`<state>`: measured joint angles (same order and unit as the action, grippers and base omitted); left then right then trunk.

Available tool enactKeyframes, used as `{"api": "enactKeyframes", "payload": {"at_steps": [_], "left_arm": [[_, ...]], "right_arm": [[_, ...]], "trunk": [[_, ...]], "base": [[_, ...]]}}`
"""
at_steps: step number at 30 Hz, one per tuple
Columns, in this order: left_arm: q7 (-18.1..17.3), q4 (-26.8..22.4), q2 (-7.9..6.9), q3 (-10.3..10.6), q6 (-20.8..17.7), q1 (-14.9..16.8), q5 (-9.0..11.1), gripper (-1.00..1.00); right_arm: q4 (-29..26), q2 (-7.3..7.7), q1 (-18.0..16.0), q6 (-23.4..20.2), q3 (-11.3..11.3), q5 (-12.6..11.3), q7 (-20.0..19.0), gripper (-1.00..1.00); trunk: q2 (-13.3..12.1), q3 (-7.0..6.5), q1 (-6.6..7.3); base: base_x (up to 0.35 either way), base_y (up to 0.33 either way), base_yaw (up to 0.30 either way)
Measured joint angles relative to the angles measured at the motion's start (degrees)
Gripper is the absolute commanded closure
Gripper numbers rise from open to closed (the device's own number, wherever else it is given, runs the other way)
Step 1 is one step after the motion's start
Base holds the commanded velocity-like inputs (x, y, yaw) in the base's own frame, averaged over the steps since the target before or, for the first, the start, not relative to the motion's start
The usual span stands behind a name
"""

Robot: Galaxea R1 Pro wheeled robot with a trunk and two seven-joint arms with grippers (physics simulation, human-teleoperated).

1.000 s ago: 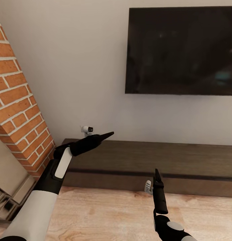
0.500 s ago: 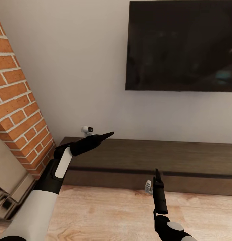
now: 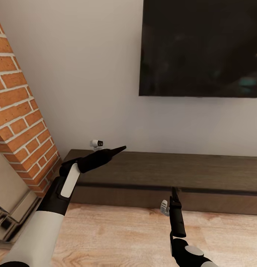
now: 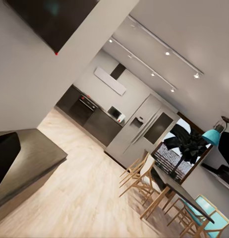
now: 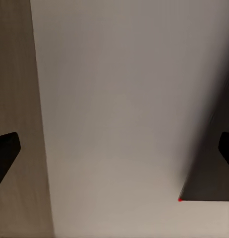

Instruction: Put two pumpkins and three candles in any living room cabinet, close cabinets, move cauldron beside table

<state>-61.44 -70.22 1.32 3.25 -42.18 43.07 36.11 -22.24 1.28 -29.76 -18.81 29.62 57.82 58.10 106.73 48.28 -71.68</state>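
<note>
Two arms reach forward over the light plank floor (image 3: 117, 237) of the living room. The left arm, white-sleeved with a black forearm, angles toward 2 o'clock, and its left gripper (image 3: 119, 149) hangs above the near end of the cabinet (image 3: 173, 174); whether its fingers are apart or together I cannot tell. The right gripper (image 3: 174, 193) points to 12 o'clock, just short of the cabinet's closed front, and the right wrist view shows its fingertips (image 5: 5, 153) spread wide with nothing between them. No writing can be read on the black TV (image 3: 200, 48) at 1 o'clock. A brick fireplace (image 3: 20, 122) hems the cabinet's end at 9 o'clock. The cabinet top lies bare, with open floor before it.
</note>
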Motion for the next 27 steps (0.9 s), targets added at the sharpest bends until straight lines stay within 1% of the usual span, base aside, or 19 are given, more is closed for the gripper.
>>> {"api": "enactKeyframes", "payload": {"at_steps": [27], "left_arm": [[0.0,0.0,0.00,0.0,0.0,0.0,0.0,-1.00]], "right_arm": [[0.0,-0.03,0.0,0.0,0.0,0.2,-0.3,-1.00]], "trunk": [[10.8,4.85,-5.93]], "base": [[0.000,0.000,0.000]]}}
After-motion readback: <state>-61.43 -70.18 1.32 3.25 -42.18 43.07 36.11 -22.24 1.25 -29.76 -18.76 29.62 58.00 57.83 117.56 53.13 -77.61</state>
